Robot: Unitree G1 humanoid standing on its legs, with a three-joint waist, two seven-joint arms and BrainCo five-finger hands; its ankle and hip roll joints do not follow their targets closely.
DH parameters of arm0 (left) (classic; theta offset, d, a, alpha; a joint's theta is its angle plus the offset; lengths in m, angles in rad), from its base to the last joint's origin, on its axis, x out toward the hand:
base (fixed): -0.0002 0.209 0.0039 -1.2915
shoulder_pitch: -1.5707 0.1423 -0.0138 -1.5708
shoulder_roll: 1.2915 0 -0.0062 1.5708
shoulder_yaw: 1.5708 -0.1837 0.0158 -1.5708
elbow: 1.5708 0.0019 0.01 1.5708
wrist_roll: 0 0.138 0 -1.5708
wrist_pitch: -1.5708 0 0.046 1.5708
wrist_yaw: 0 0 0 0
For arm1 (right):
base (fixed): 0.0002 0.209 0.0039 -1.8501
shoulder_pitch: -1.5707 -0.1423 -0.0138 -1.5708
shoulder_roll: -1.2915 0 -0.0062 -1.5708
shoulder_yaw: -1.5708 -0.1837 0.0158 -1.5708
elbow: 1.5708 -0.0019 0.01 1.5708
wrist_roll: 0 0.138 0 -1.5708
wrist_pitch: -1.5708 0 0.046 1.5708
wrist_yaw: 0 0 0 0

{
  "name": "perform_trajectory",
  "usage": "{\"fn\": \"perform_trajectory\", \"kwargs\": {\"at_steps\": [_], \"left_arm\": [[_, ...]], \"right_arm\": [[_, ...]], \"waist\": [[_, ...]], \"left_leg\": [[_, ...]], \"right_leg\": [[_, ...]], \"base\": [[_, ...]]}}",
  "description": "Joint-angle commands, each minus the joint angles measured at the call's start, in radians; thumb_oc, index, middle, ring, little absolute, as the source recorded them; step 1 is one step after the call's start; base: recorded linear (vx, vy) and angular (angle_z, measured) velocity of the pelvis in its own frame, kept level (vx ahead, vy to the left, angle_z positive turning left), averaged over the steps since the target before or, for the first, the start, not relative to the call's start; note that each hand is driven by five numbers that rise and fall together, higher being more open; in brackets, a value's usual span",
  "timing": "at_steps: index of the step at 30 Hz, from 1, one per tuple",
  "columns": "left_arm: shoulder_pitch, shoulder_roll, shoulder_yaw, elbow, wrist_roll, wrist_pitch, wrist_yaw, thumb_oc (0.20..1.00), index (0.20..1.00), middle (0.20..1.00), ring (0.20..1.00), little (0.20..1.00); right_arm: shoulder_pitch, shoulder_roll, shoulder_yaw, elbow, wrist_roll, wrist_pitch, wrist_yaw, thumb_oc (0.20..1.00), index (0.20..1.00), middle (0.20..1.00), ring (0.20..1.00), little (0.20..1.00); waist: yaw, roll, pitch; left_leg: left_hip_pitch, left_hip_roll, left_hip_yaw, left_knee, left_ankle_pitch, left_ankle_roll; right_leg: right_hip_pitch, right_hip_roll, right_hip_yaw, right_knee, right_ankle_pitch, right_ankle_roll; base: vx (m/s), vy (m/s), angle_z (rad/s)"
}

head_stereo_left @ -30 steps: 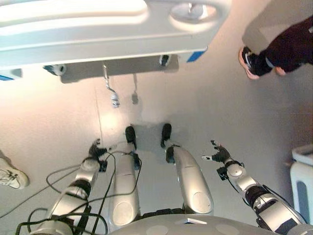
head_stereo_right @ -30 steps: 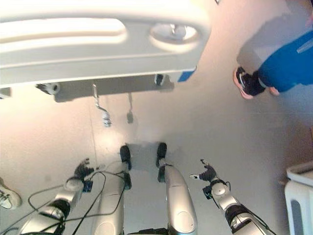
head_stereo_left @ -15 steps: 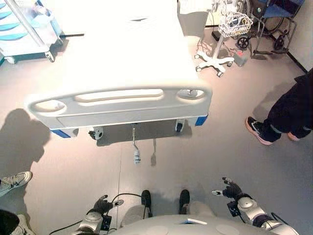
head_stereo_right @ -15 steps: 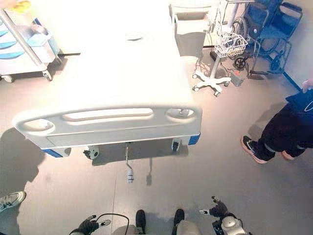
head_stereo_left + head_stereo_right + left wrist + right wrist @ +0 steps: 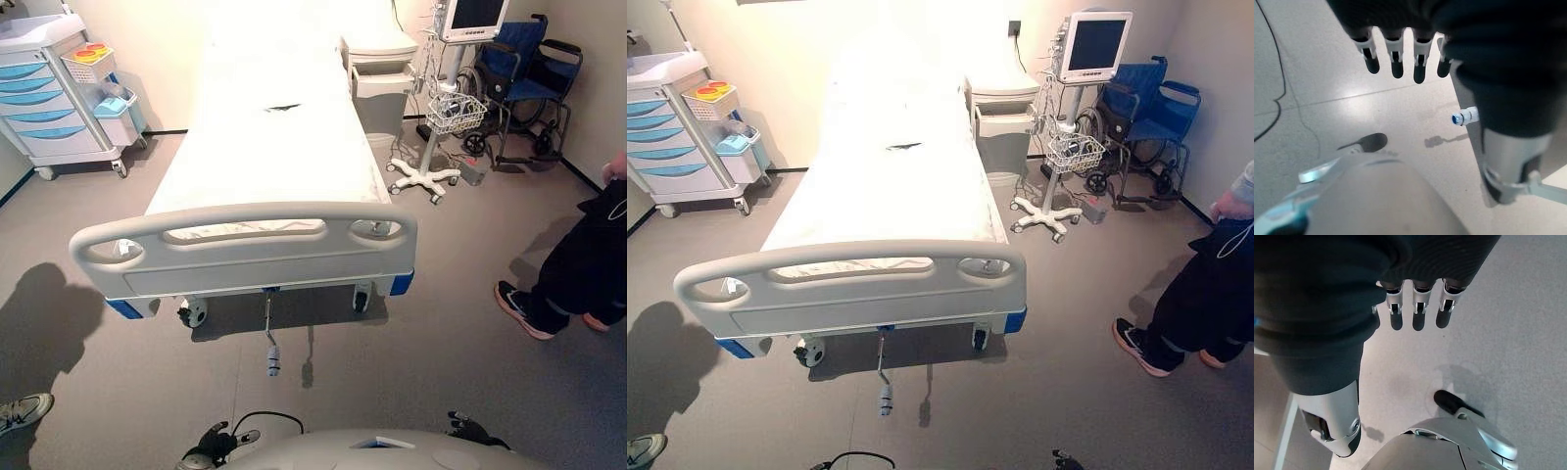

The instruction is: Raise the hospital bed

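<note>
Bright room light. Head end of the hospital bed [image 5: 265, 147] and the wall behind it blown out to near white. Dark soft shadow on the floor [image 5: 441, 343] at lower left; a narrower one under the footboard [image 5: 852, 284]. Wrist views: floor shows soft glare, nearby hand covers blurred.

Hospital bed [image 5: 882, 186] centre, footboard [image 5: 852, 284] nearest, crank handle [image 5: 885, 392] hanging below it. Drawer cart [image 5: 676, 127] left, monitor stand [image 5: 1058, 147] and wheelchair [image 5: 1146, 122] right, person [image 5: 1200, 294] nearer right.
</note>
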Motion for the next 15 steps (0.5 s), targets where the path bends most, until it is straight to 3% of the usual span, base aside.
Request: {"fn": "perform_trajectory", "kwargs": {"at_steps": [1,15], "left_arm": [[-0.045,0.005,-0.005,0.034,0.039,-0.027,-0.005,1.0,1.0,1.0,1.0,1.0],[-0.052,0.01,-0.017,0.028,0.06,-0.036,0.0,1.0,1.0,1.0,1.0,1.0]], "right_arm": [[-0.061,0.03,0.0,0.041,0.011,0.007,0.005,1.0,1.0,1.0,1.0,1.0],[-0.062,0.035,0.005,0.039,0.004,0.002,0.001,1.0,1.0,1.0,1.0,1.0]], "waist": [[0.012,-0.043,0.003],[0.01,-0.045,-0.003]], "left_leg": [[-0.001,-0.069,0.027,-0.008,0.01,0.017],[0.012,-0.069,0.024,-0.008,0.002,0.021]], "right_leg": [[-0.01,-0.008,0.024,0.003,0.058,0.094],[0.0,-0.008,0.027,0.01,0.05,0.091]], "base": [[0.0,0.0,0.0],[0.0,0.0,0.0]]}}
